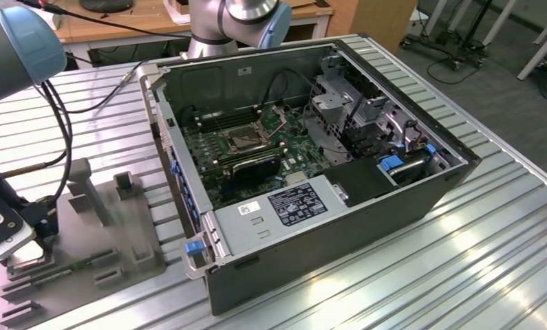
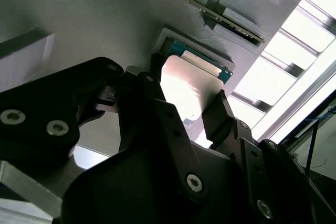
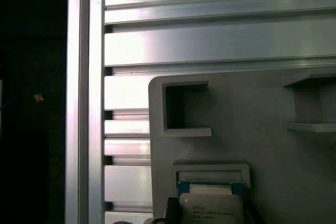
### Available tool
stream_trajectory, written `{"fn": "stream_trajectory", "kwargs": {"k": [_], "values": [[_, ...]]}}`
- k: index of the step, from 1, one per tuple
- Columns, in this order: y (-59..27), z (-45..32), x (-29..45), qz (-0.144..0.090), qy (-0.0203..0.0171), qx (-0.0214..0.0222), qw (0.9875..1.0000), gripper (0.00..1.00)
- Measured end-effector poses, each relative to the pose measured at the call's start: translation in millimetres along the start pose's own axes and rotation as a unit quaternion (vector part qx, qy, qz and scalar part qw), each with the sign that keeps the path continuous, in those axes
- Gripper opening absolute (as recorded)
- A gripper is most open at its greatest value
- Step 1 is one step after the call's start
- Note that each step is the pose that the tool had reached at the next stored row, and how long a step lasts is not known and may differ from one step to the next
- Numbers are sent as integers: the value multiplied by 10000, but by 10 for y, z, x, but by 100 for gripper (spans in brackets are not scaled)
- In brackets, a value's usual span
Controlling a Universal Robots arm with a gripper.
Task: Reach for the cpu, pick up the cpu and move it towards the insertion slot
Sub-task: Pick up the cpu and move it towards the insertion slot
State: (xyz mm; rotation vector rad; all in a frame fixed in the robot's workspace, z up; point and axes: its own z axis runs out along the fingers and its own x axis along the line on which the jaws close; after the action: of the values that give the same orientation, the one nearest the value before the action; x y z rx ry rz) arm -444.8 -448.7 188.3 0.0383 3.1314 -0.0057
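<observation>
The cpu (image 2: pixel 186 87) is a silvery square chip with a thin green rim, lying in a shallow recess of the grey tray (image 2: pixel 105 19). In the second wrist view my gripper (image 2: pixel 186 92) straddles it, one black finger against each of two opposite edges, shut on the chip. The first wrist view shows the cpu (image 3: pixel 211 205) still low in its recess near the tray's corner. In the exterior view the gripper (image 1: pixel 20 256) is down at the tray (image 1: pixel 117 234) on the exterior view's left. The insertion slot (image 1: pixel 245 139), a silver-framed square socket, lies on the motherboard inside the open computer case.
A green memory stick (image 1: pixel 67 269) lies in the tray beside the gripper, and upright grey posts (image 1: pixel 80 185) rise from the tray. The case wall (image 1: pixel 177 172) stands between the tray and the socket. Cables (image 1: pixel 62 117) hang from the arm. The table (image 1: pixel 493 261) is ribbed metal.
</observation>
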Motion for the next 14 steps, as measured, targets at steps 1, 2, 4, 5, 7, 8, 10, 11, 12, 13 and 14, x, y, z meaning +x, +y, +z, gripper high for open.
{"fn": "stream_trajectory", "kwargs": {"k": [1, 2, 4, 5, 7, 8, 10, 11, 12, 13, 14], "values": [[0, -2, 0, 0, 0, 1, 10000, 55], [0, -5, 0, 0, 0, 1, 10000, 55], [0, -11, 0, 0, 0, 3, 10000, 55], [0, -13, 0, 0, 0, 3, 10000, 55], [0, -17, 0, 0, 0, 5, 10000, 55], [0, -20, 0, 0, 0, 5, 10000, 55], [0, -26, 0, 0, 1, 6, 10000, 55], [0, -28, 0, 0, 0, 6, 10000, 55], [0, -31, 0, 0, 0, 6, 10000, 55], [0, -34, 0, 0, 0, 7, 10000, 55], [0, -37, 0, 0, 1, 7, 10000, 55]]}}
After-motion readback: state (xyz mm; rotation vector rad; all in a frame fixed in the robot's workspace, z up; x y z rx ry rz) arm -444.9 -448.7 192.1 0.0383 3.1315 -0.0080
